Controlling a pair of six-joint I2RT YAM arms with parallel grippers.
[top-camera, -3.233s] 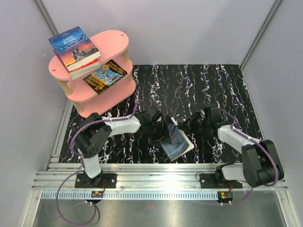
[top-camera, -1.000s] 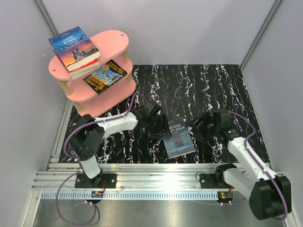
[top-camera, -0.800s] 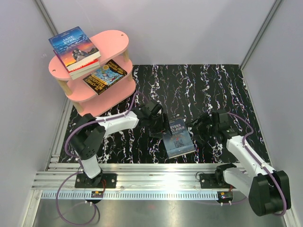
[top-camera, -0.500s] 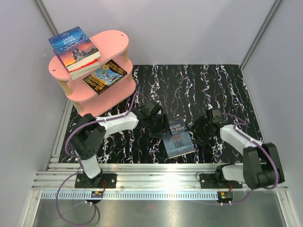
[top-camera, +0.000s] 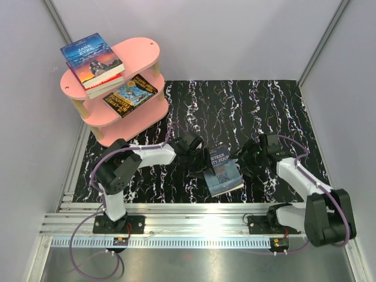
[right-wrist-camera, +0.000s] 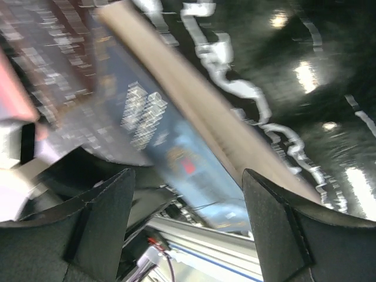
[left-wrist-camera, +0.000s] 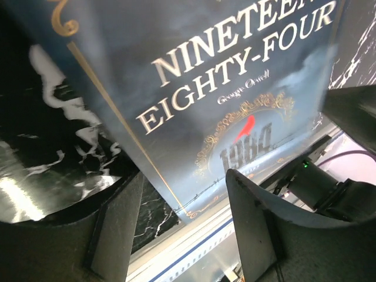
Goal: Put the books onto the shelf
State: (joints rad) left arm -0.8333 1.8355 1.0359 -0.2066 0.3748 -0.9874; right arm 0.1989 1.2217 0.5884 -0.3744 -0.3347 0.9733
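A dark blue book [top-camera: 223,171], "Nineteen Eighty-Four" [left-wrist-camera: 223,88], lies cover up on the black marbled mat, between my two grippers. My left gripper [top-camera: 198,160] is open at the book's left edge; in the left wrist view [left-wrist-camera: 185,232] the cover's lower corner reaches between its fingers. My right gripper [top-camera: 245,163] is open at the book's right edge, and the blurred right wrist view [right-wrist-camera: 191,223] shows the pale page edge and blue cover [right-wrist-camera: 176,147] ahead of it. The pink shelf [top-camera: 144,50] stands at the back left. "Jane Eyre" [top-camera: 91,59] lies on a red book on its top board. A blue-yellow book [top-camera: 129,94] lies on the middle board.
The marbled mat [top-camera: 252,106] covers the table up to grey walls on three sides. An aluminium rail [top-camera: 200,214] with both arm bases runs along the near edge. The right half of the shelf's top board and the bottom board [top-camera: 132,126] hold nothing.
The book, held tilted between both grippers three seconds ago, now lies on the mat and has slid slightly right. The right gripper has opened near its right edge.
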